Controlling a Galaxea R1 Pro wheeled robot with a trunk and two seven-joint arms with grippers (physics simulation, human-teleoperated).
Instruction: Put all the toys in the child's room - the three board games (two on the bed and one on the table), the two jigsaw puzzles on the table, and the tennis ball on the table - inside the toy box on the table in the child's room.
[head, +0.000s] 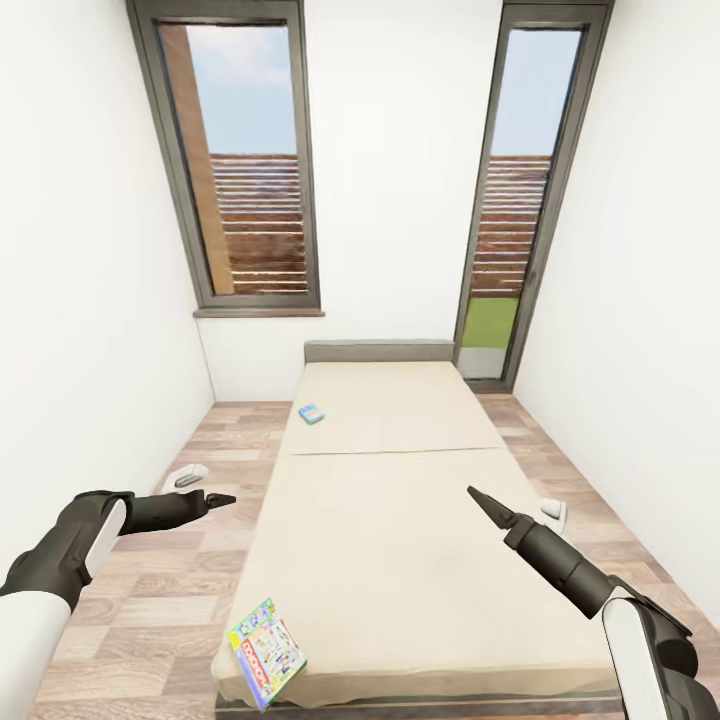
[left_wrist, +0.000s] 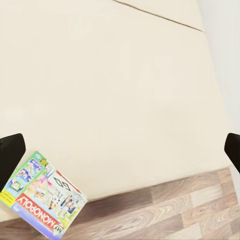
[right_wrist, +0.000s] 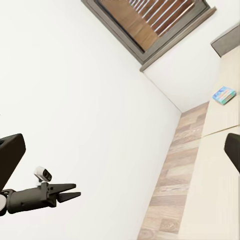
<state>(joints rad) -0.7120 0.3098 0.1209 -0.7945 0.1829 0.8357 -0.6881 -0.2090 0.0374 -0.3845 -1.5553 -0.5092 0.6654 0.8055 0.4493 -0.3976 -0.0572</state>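
Black two-fingered left gripper (head: 222, 498) hovers empty over the wood-plank floor (head: 140, 610) beside the bed, fingers nearly together in the head view, yet its wrist view shows the tips spread wide; state undetermined. Black right gripper (head: 478, 498) hangs over the beige mattress (head: 400, 540), empty, its opening equally unclear. White-and-green printed board game box (head: 266, 653) lies at the near left mattress corner, overhanging the edge. Small blue game box (head: 312, 413) lies near the grey headboard (head: 378, 351). Judgement: cardboard, light, stiff, smooth; pinch the overhanging rim.
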